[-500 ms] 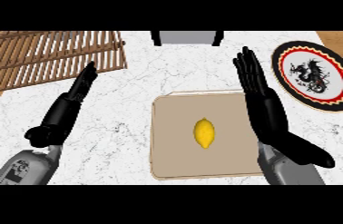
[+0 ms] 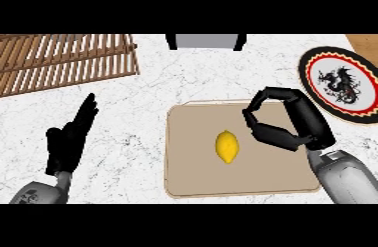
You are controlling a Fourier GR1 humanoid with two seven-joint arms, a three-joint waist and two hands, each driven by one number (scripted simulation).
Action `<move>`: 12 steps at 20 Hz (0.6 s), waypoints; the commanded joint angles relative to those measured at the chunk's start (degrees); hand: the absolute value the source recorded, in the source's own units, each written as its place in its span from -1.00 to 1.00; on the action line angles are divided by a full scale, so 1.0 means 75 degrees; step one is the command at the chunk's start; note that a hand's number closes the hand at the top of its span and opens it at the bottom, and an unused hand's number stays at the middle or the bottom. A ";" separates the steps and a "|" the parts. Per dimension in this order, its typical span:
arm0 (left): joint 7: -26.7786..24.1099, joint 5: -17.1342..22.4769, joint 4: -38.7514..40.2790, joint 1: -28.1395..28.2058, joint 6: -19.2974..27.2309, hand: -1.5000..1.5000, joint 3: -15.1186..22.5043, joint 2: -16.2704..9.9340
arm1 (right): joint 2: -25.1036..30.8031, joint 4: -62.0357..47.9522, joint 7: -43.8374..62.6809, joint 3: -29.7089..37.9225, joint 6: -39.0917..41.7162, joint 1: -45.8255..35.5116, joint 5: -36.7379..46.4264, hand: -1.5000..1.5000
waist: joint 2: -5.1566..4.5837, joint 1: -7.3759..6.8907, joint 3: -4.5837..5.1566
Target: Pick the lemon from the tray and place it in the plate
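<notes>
The lemon [image 2: 227, 147] lay on the tan tray [image 2: 192, 181], slightly left of the tray's middle, long axis running up and down the view, untouched by either robot hand. The tray sat flat on the white marbled bench [image 2: 148, 96], in the centre-right of the view. The right robot hand [image 2: 295, 122] was over the tray's upper right part, just right of the lemon and apart from it; its fingers and thumb were curled inward to form a hooked ring, with nothing held inside. Its grey forearm entered from the lower right corner. The left robot hand [image 2: 70, 138] showed at the lower left over bare bench, well apart from the tray, fingers straight and pointing up and to the right, holding nothing. The plate [image 2: 341, 83], white-centred with a black dragon figure and a dark red-edged rim, lay at the right edge of the view, beyond the tray's upper right corner and apart from it, carrying nothing. A wooden slatted rack [image 2: 59, 61] occupied the upper left. A grey block with dark sides [image 2: 205, 41] stood at the top centre.
</notes>
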State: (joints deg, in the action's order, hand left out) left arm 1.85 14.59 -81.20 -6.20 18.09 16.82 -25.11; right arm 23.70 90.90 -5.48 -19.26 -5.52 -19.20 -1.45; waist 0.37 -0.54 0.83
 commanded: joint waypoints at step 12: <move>0.0993 -0.0016 -0.0205 0.0256 0.0489 0.00 0.0012 0.0477 | -0.0880 -0.2513 -0.3453 -0.0372 0.1095 0.1374 -0.0161 -1.00 | -0.0066 -0.0042 -0.0119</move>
State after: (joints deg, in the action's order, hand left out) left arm 7.50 14.57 -81.01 -4.63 21.67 16.92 -21.70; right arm 14.36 78.38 -26.17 -20.38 -1.02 -7.23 -7.20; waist -0.24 -0.45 -0.12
